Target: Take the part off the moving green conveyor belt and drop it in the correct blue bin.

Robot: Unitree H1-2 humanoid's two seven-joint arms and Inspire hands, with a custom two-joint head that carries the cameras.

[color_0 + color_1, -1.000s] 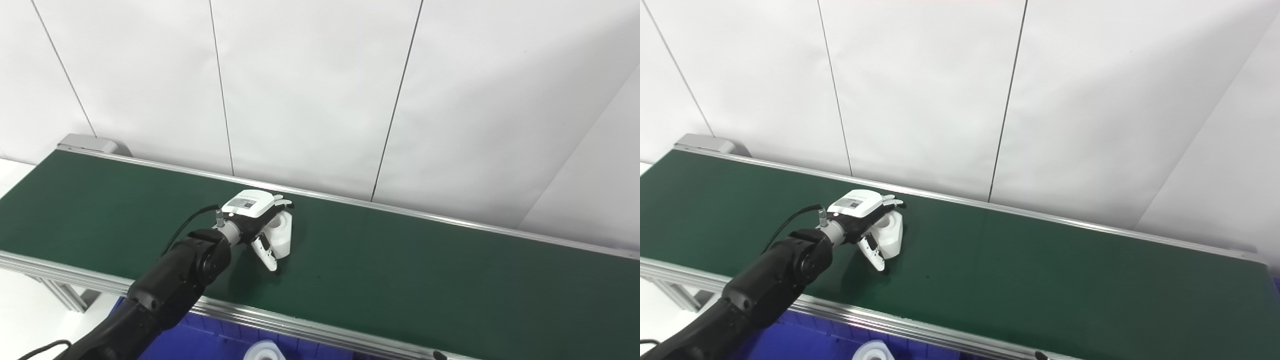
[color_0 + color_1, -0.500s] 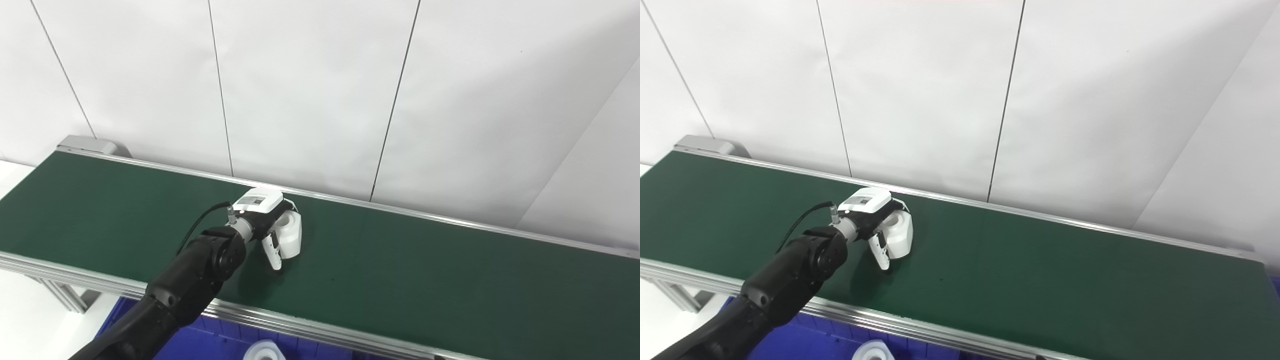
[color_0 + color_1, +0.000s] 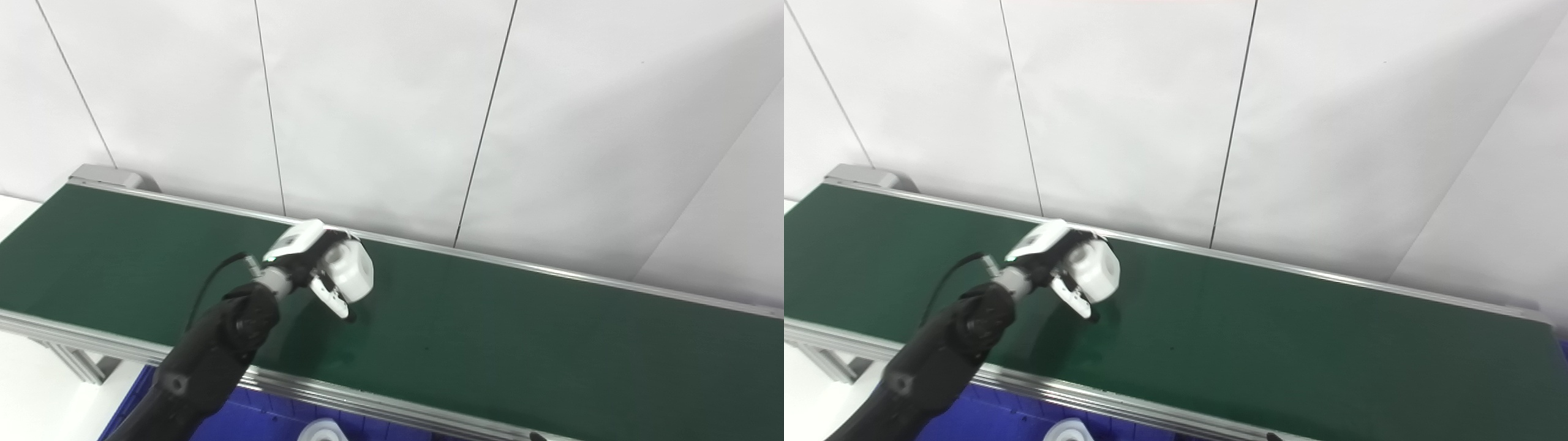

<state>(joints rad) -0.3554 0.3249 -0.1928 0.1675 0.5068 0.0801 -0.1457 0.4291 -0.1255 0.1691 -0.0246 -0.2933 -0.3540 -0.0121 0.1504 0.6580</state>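
Note:
My left hand (image 3: 312, 260) is shut on a white cylindrical part (image 3: 354, 275) and holds it a little above the green conveyor belt (image 3: 551, 343), near the belt's middle-left. The part (image 3: 1099, 275) is tilted, its round end facing up to the left and toward me. The thumb wraps under the part and the fingers curl over its far side. A shadow lies on the belt beneath the hand. A blue bin (image 3: 245, 422) shows under the belt's near rail at the bottom, with another white part (image 3: 321, 430) inside it. My right hand is out of view.
The belt's near aluminium rail (image 3: 392, 407) runs between the belt and the bin. A white panelled wall (image 3: 392, 110) stands right behind the far rail. A grey end cap (image 3: 107, 176) closes the belt at far left.
The left hand has closed on the part and lifted it off the belt, tilting it; the wrist has rotated upward.

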